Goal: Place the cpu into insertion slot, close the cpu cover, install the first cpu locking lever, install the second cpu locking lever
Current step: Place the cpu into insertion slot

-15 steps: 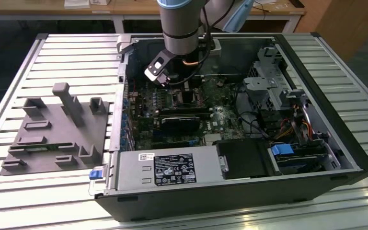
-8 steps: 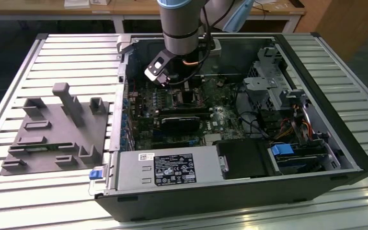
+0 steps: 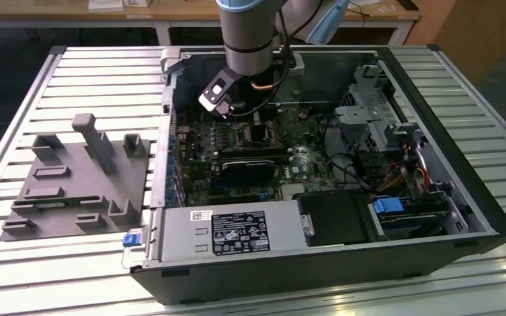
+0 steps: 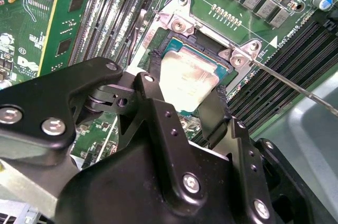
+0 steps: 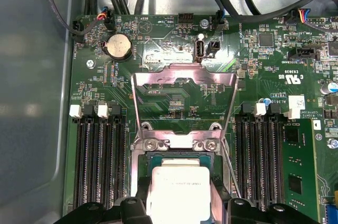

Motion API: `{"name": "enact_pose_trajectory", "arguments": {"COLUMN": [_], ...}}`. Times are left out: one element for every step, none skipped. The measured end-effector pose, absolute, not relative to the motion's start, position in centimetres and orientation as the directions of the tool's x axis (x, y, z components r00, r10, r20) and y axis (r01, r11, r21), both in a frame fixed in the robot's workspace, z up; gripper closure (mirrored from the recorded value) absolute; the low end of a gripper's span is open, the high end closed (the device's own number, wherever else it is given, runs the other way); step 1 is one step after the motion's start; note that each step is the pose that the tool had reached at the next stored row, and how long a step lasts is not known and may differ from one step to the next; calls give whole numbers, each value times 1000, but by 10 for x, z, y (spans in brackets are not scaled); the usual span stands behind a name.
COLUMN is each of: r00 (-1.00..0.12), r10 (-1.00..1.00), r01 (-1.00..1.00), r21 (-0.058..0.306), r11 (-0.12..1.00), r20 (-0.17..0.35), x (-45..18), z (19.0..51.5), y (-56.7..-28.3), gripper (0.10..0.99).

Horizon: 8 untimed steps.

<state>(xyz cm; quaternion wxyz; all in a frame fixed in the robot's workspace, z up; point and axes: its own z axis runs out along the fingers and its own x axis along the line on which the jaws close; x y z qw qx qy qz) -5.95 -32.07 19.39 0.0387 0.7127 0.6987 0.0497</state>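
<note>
Step one in hand: the cpu (image 4: pixel 187 78) is going into the insertion slot (image 4: pixel 207 50).

The gripper (image 4: pixel 182 93) holds the chip narrowly by two opposite edges, in or just over the socket; whether it is fully seated I cannot tell. By my judgement, seating calls for the chip to be square to the frame and flat. The first wrist view shows the cpu cover (image 5: pixel 158 77) standing open toward the motherboard's cable-side edge. The second wrist view shows a locking lever (image 4: pixel 296 85) unlatched beside the memory slots (image 4: pixel 301 42).
</note>
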Motion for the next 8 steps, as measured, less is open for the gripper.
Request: {"name": "enact_pose_trajectory", "arguments": {"r00": [19,19,19,19,19,19,19,19], "r10": [1000,1000,1000,1000,1000,1000,1000,1000], "r01": [992,992,992,992,992,992,992,992], "r21": [125,125,125,125,125,125,125,125], "r11": [-21,-21,-21,-21,-21,-21,-21,-21], "r20": [17,17,17,17,17,17,17,17], "x": [-60,-60,-60,-60,-60,-60,-60,-60], "z": [194,194,194,194,194,194,194,194], "y": [-321,-321,-321,-321,-321,-321,-321,-321], "gripper": [553,553,541,541,478,478,478,478]}}
